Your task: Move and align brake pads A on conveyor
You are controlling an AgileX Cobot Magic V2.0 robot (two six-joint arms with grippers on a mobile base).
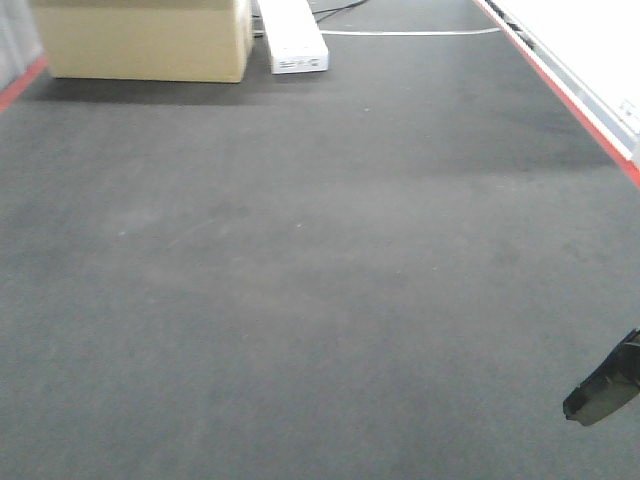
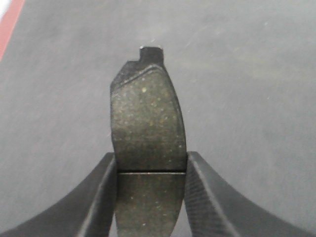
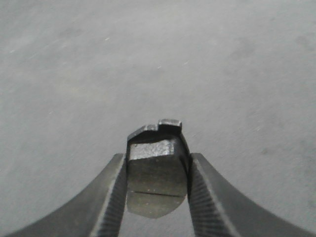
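In the left wrist view a dark grey speckled brake pad (image 2: 147, 111) with a thin groove across it points away from the camera, and my left gripper (image 2: 150, 165) is shut on its sides at the groove. The right wrist view shows a second brake pad (image 3: 154, 145), seen steeply end-on, with my right gripper (image 3: 157, 170) shut on it. Both pads hang above the dark grey conveyor (image 1: 300, 280). In the front view only a dark tip (image 1: 603, 392) of the right arm's end enters at the bottom right; the left gripper is out of that view.
A cardboard box (image 1: 145, 40) and a white bar-shaped device (image 1: 293, 35) stand at the belt's far end. Red edge stripes (image 1: 560, 85) run along both sides. A red stripe (image 2: 11, 22) also shows at the left wrist view's top left.
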